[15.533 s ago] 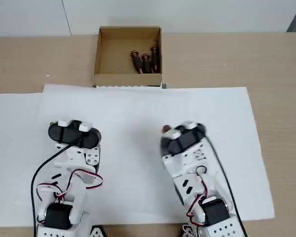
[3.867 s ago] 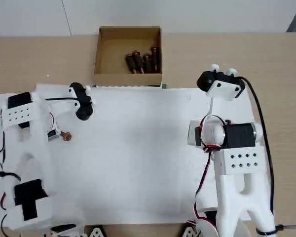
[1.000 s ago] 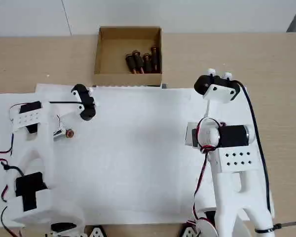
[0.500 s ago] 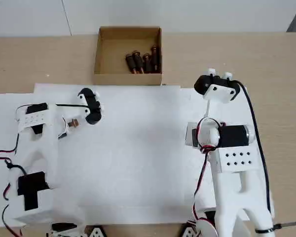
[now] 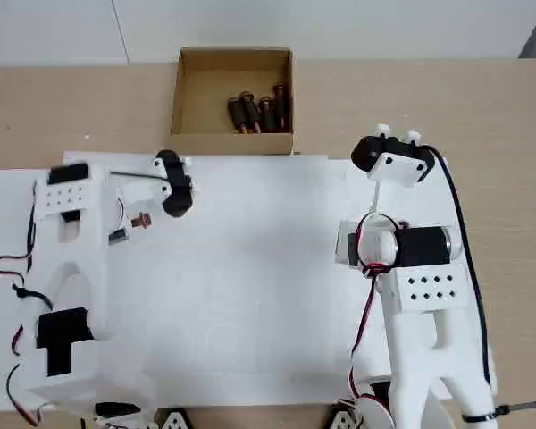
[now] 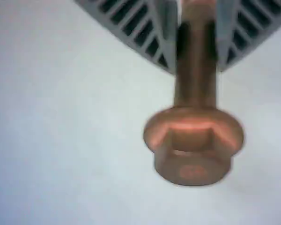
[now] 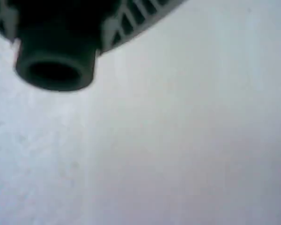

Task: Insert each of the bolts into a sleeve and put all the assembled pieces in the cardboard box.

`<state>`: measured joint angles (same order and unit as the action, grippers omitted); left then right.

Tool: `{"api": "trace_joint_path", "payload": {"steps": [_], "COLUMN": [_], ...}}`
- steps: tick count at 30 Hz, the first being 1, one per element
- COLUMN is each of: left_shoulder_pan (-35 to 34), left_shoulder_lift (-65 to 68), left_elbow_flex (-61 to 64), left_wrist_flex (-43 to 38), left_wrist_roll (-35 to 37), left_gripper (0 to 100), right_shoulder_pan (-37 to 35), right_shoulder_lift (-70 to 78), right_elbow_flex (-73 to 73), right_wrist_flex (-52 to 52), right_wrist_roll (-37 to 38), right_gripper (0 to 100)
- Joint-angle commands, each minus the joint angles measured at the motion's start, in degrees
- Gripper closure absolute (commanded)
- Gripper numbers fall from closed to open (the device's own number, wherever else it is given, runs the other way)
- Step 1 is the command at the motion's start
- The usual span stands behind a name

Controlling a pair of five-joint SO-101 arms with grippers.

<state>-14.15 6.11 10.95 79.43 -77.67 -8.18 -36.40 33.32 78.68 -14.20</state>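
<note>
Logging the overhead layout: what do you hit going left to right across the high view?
Left arm's white body → bolt it holds → cardboard box with assembled pieces inside → right arm.

Bolt shank end hidden in left claw, cut by frame top; sleeve rear hidden in right claw.

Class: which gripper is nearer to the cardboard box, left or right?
Left. The left gripper, holding a bolt, is just off the cardboard box's left corner on the arms' side; the right gripper, holding a sleeve, is farther out past its right corner.
</note>
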Motion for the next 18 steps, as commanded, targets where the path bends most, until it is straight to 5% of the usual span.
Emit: {"api": "trace_joint_path", "payload": {"steps": [1, 11, 18], "left_shoulder_pan": [3.3, 9.9, 11.5], "left_shoulder_lift": [-0.4, -0.2, -0.2], "left_elbow_flex": [-9.3, -9.5, -3.7], "left_wrist_flex": [13.5, 16.1, 7.6], "left_wrist_roll": [-17.6, 7.2, 27.5], "left_gripper": [99, 99, 99], "right_shoulder_pan": [0.0, 0.0, 0.0], "right_shoulder_lift": [-1.8, -1.8, -1.8], "right_elbow_flex": [-0.3, -0.3, -0.3], "right_wrist_flex": [-0.7, -0.7, -0.8], "right_wrist_roll": [-0.5, -0.5, -0.5], "right_gripper": [99.5, 99.5, 99.5]}}
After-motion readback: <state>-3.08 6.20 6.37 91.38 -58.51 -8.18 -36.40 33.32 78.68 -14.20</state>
